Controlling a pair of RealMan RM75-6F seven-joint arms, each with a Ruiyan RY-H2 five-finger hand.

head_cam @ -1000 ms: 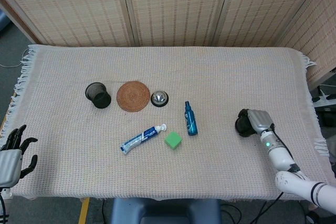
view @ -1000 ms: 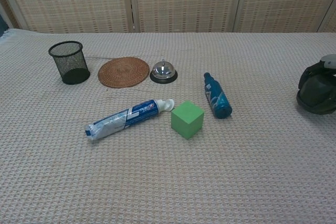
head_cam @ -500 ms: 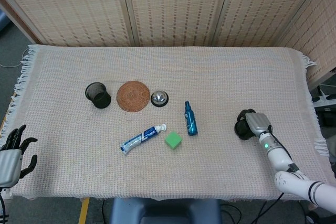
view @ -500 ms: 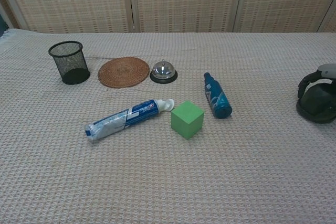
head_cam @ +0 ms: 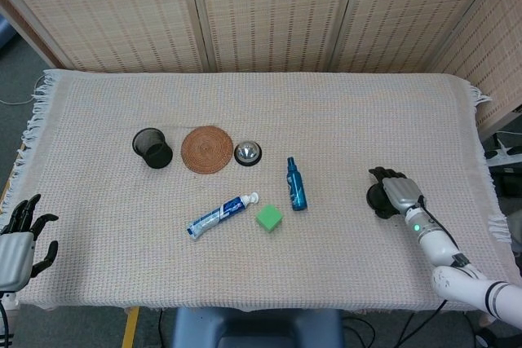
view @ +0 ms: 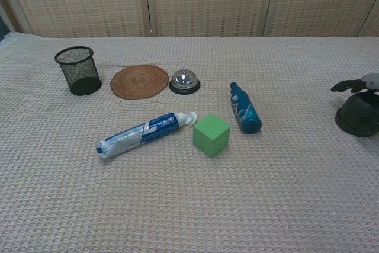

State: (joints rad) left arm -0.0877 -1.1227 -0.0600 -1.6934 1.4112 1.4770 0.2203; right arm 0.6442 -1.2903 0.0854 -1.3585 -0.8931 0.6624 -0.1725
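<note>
Fingers on the right hand point(head_cam: 398, 193) have lifted and straightened since a second ago, when they were curled around the dark round object point(view: 358, 113); now they stretch out flat over its top, spread, gripping nothing. That object sits on the surface at the far right, directly under the palm, well apart from everything else.

So this looks like a release just finished, or a fresh grasp being lined up. Judging from the pose, the next move calls either for lifting the hand straight off or for lowering and curling the fingers evenly round the dome.

Over on the other side, the left hand point(head_cam: 18, 238) hangs off the near left corner of the cloth-covered surface point(head_cam: 342, 120), fingers apart, empty.

Counting up: one blue bottle point(view: 244, 108) lying on its side, one green cube point(view: 211, 134), one toothpaste tube point(view: 144, 133), one call bell point(view: 184, 80), one woven mat point(view: 139, 80), one black mesh cup point(view: 78, 70), one dark round object. Two hands.
</note>
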